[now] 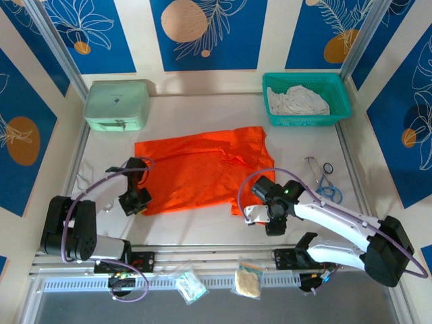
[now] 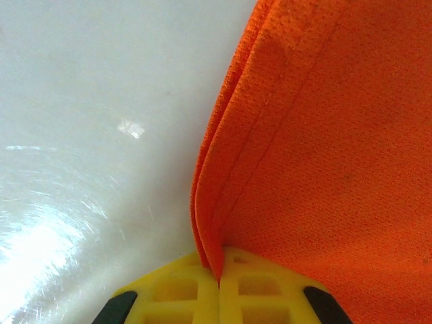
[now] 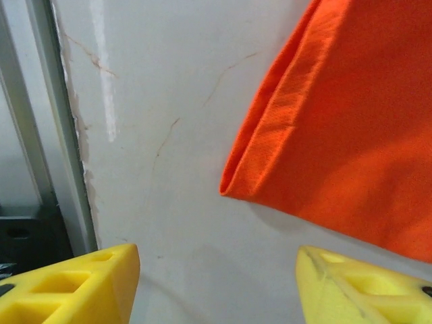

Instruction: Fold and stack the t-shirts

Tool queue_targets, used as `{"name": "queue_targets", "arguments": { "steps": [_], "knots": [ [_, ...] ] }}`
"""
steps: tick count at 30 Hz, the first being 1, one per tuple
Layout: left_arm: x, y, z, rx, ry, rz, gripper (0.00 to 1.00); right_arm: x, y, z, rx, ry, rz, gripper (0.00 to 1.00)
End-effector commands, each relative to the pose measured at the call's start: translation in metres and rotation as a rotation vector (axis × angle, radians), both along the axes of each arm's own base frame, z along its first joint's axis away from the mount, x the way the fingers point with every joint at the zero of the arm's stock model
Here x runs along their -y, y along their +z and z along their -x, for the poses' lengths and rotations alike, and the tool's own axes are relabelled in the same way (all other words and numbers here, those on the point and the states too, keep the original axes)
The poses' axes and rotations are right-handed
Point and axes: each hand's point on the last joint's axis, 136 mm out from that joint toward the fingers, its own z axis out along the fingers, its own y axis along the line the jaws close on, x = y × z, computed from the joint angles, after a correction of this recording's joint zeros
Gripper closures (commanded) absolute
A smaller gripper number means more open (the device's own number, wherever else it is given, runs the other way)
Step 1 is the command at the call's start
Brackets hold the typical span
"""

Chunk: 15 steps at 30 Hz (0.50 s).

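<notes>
A bright orange t-shirt [image 1: 202,169] lies spread flat in the middle of the white table [image 1: 202,229]. My left gripper [image 1: 140,202] sits at its near left corner. In the left wrist view its yellow fingers [image 2: 256,287] press together on the doubled orange hem [image 2: 216,223], so this gripper [image 2: 219,277] is shut on the shirt. My right gripper [image 1: 258,217] hovers just off the near right corner. There the jaws [image 3: 219,270] stand wide apart over bare table, with the folded orange corner [image 3: 270,169] ahead of them and untouched. A white t-shirt [image 1: 297,101] lies crumpled in the teal basket [image 1: 341,111].
A mint-green hard case [image 1: 116,104] stands at the back left. Blue-handled scissors and a ring [image 1: 327,182] lie right of the orange shirt. Two small plastic bags [image 1: 191,285] [image 1: 248,282] rest on the near rail. A metal rail [image 3: 40,135] borders the table close to the right gripper.
</notes>
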Motion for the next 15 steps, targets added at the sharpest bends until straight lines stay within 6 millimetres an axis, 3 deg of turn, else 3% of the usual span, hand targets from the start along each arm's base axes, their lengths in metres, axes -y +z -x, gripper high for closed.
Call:
{"name": "queue_targets", "arguments": {
  "steps": [1,11,15],
  "knots": [
    [0.013,0.007,-0.059,0.263,-0.037,0.041,1.0,-0.011,-0.008,-0.014,0.044,0.052,-0.017,0.36],
    [0.016,0.008,-0.06,0.281,-0.05,0.066,1.0,-0.017,-0.031,-0.014,-0.044,0.06,0.089,0.36],
    [0.016,0.01,-0.06,0.288,-0.051,0.068,1.0,-0.018,-0.046,-0.005,-0.088,0.086,0.146,0.44]
  ]
}}
